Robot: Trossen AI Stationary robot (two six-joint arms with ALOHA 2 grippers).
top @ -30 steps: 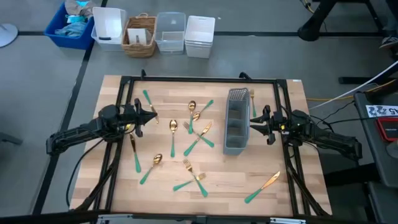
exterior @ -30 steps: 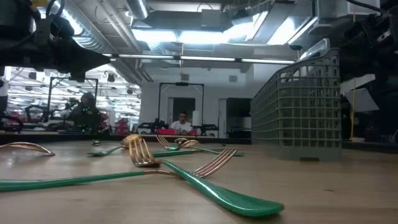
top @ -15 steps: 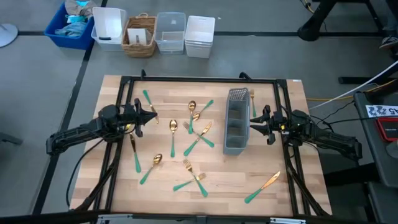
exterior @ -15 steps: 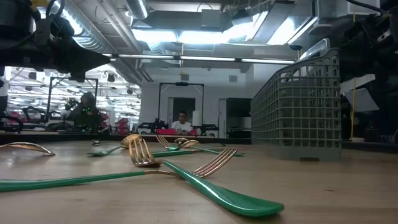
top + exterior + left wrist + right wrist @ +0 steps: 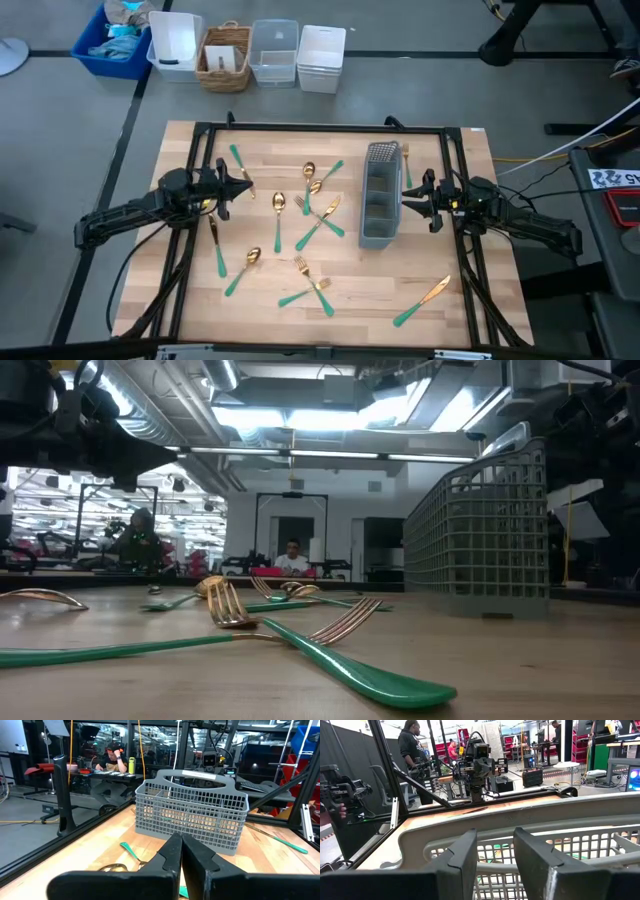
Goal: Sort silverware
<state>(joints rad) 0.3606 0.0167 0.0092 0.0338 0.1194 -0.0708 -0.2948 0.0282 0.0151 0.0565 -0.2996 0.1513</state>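
A grey mesh caddy (image 5: 380, 194) stands right of centre on the wooden table (image 5: 460, 320). Along the frame's top sit a blue bin (image 5: 112, 40), a wicker basket (image 5: 225, 58) and white tubs (image 5: 321, 58).

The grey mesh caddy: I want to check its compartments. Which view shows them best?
The high view: it looks into the caddy, dividers visible. Low view and left wrist view show only a mesh side; right wrist view shows its rim close up.

My right hand (image 5: 492, 865) sits with its fingers (image 5: 462, 862) parted, right over the grey mesh caddy (image 5: 520, 827) rim. Across the wooden surface (image 5: 427, 820) I see the other arm (image 5: 479, 767) facing me, and a person (image 5: 412, 742) standing beyond.
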